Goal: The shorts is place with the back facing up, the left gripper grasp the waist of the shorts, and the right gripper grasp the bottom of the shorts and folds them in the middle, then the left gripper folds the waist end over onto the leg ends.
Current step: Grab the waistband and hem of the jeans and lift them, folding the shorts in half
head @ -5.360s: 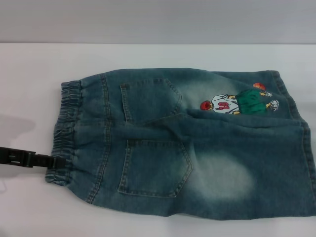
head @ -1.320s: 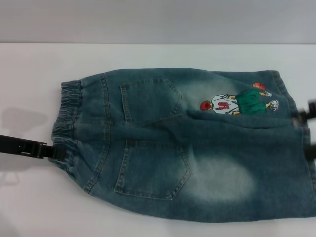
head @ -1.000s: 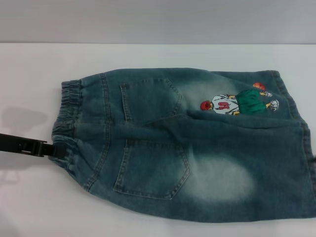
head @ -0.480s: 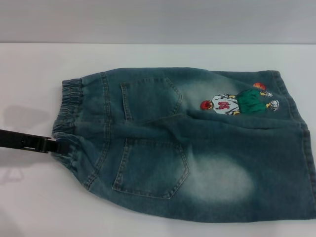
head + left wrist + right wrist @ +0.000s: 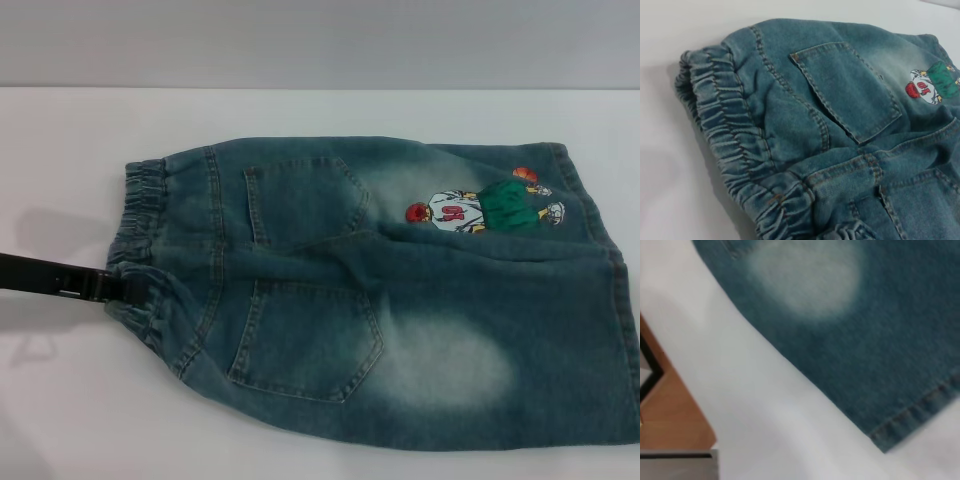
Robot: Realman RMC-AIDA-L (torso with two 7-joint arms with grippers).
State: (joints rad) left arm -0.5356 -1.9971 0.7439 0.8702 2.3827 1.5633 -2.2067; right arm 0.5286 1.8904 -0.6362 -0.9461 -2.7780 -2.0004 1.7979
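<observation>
While the shorts [image 5: 400,290] lie spread back-up across the white tabletop [image 5: 300,110], with the waist [image 5: 135,250] at the left and the leg hems [image 5: 622,330] running off the right edge of the head view, the first fold has not been made. At the far left, the left tool [image 5: 112,286] is seen reaching in low over the tabletop, and its tips are closed on the near part of the gathered waist, where the band is bunched and drawn up slightly off the surface. The rest of the waist lies flat, farther from the robot. Toward the middle, the two back pockets [image 5: 305,340] are seen flat and face-up, with a crease between them along the seat seam. Further right, the cartoon print [image 5: 480,208] is seen on the far leg.

The right tool is not visible in any view, so its state cannot be told; its wrist camera looks down on the near leg's hem corner [image 5: 900,427], which lies flat on the tabletop and appears ungripped.

For this step to go well, it is judged that the near hem should be pinched through both layers, close to the corner, before anything is lifted. Both ends should then be raised together and carried evenly to the far side, so that the near edge is laid on the far edge without twisting. The waist grip should be kept firm, as elastic gathers may slip.
</observation>
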